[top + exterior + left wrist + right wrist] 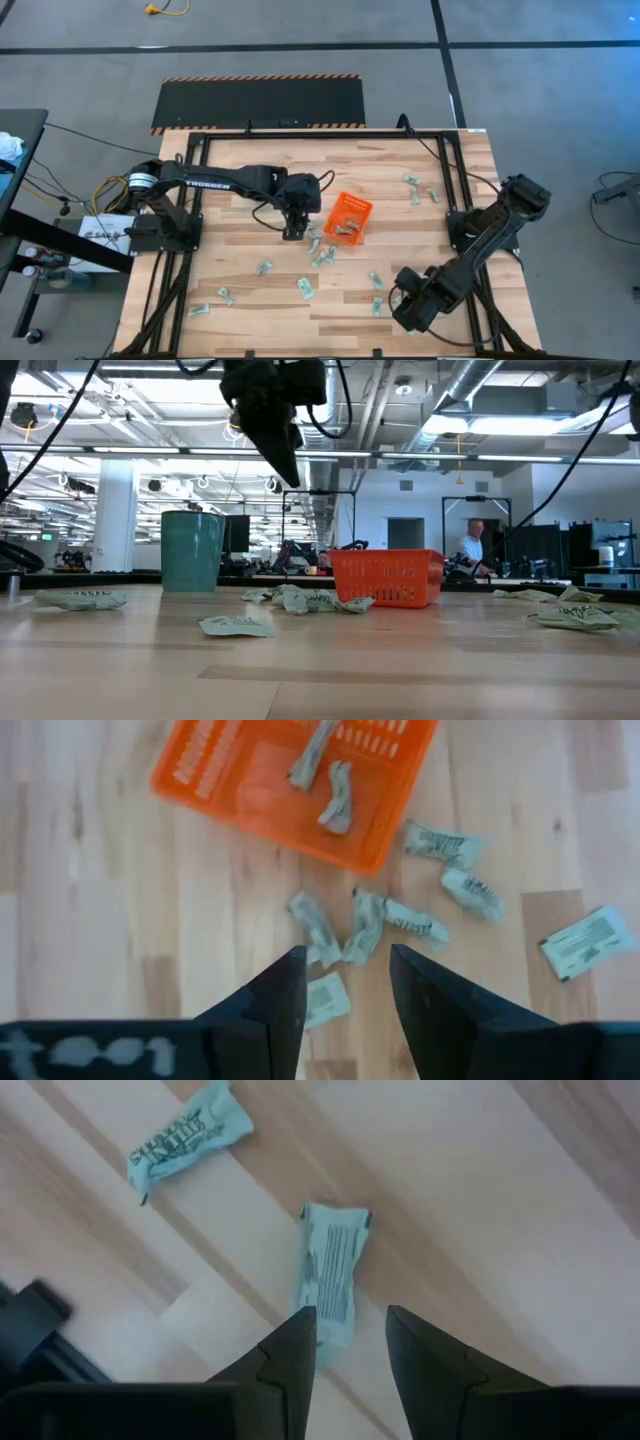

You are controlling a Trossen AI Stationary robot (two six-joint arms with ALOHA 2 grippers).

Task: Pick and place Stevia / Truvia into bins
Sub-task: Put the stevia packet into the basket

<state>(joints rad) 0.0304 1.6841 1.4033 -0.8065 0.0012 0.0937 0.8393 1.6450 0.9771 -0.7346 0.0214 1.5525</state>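
The orange bin (pixel 348 218) (pixel 385 575) (pixel 240 780) stands mid-table with a few pale green sachets (pixel 335 795) lying in it. More sachets lie flat and scattered over the wood, with a cluster (pixel 320 250) (pixel 365 925) just near of the bin. My left gripper (pixel 291 232) (pixel 347 985) (pixel 288 465) hangs open, high above this cluster and left of the bin. My right gripper (pixel 402 300) (pixel 350 1335) is open and low at the near right. One sachet (pixel 330 1270) (pixel 377 306) lies just ahead of its fingers, another (pixel 188 1138) beyond it. My right gripper comes at the near end (pixel 325 1320) of the sachet from above, one fingertip (pixel 295 1340) over that end. Whether it touches the paper I cannot tell. The sachet lies flat on the table. My left gripper touches nothing.
A teal mug (pixel 193 550) stands upright left of the bin in the low view. Black frame rails (pixel 450 170) run along the table's left, far and right sides. Bare wood (pixel 240 250) lies between the sachets. A person (pixel 470 545) is in the room behind.
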